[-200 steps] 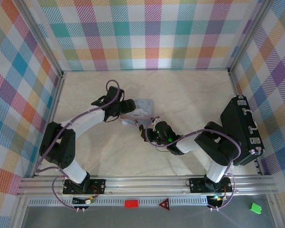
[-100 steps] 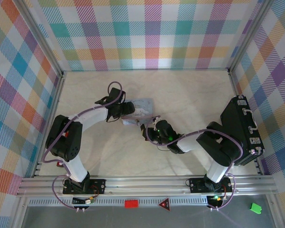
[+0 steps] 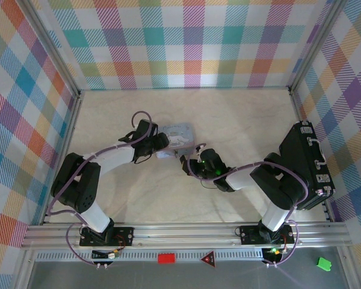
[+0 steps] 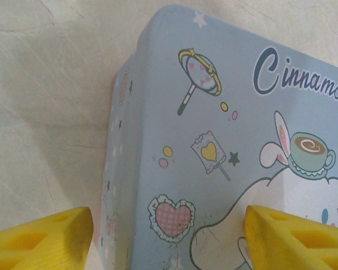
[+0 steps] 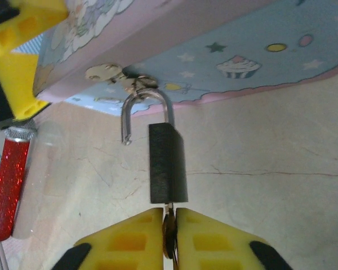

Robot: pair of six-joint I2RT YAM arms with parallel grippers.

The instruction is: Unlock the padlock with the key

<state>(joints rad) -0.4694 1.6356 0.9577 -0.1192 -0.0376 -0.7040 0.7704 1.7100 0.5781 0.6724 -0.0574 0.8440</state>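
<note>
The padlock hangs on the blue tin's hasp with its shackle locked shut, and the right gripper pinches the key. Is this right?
No. The right wrist view shows the padlock with its shackle open, one end out of the body. The rest holds: it hangs on the hasp of the tin, the right gripper pinches the key.

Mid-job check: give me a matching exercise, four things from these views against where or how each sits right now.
Things:
1. shackle
2. key
3. blue tin
4. black case

States:
A. sits at the right edge of the table
B. one end free of the padlock body
C. in the padlock's bottom end, pinched by the right gripper
D. a corner lies between the spread fingers of the left gripper

Pairs: 1-B, 2-C, 3-D, 4-A
</note>
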